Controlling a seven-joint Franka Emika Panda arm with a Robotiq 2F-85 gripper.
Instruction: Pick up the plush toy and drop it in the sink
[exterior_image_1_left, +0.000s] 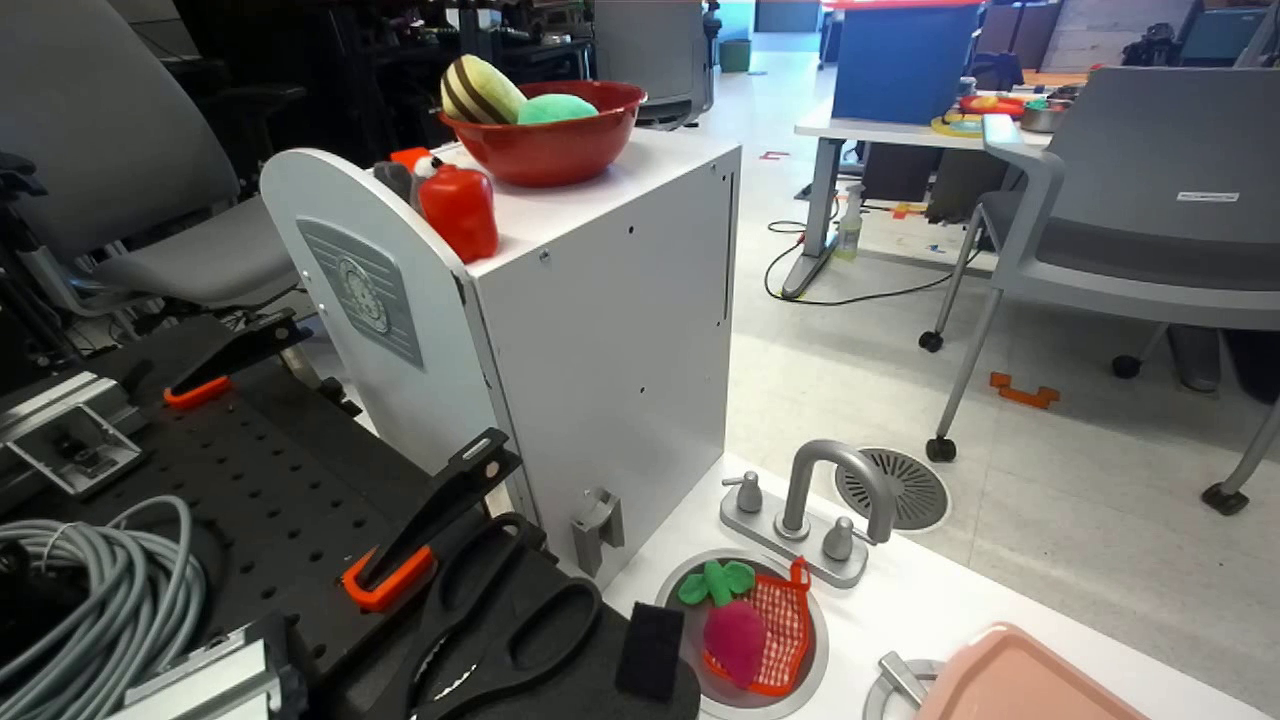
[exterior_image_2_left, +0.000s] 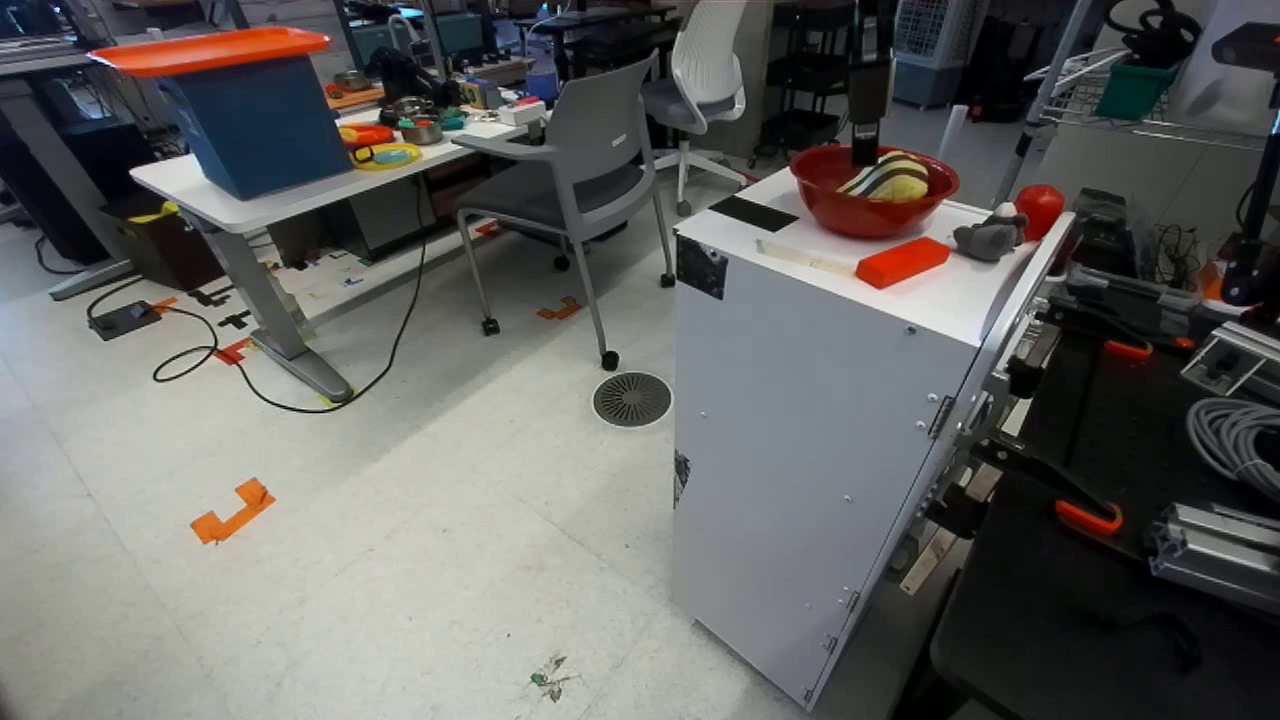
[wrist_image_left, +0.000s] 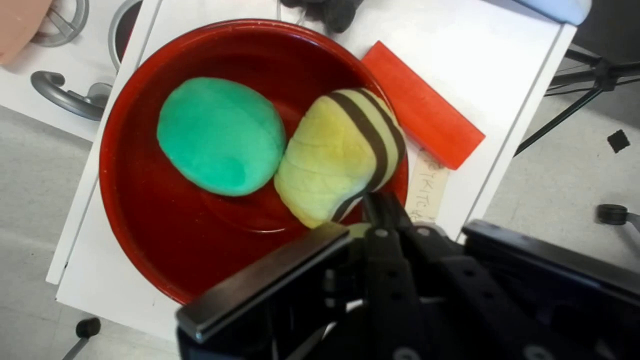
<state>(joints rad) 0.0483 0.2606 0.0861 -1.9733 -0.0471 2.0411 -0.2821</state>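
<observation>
I took this for the approach: the tool (wrist_image_left: 384, 202) hung at the bowl (exterior_image_2_left: 860, 222) with its jaws clenched together, nothing to be seen between them. The toy (wrist_image_left: 345, 155) lay in that bowl, just beside the jaws; whether they touched it I couldn't tell. Next, I reckoned, they had to spread, straddle the toy and pinch it before any carry to the sink (exterior_image_1_left: 820, 640). The toy looked soft, rounded, pale yellow-green, with dark stripes.

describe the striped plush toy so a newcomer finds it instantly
Find the white cabinet, then the large red bowl on top. Inside, beside a green rounded object, lies the plush toy: pale yellow and, unlike that neighbour, marked with dark stripes.
</observation>
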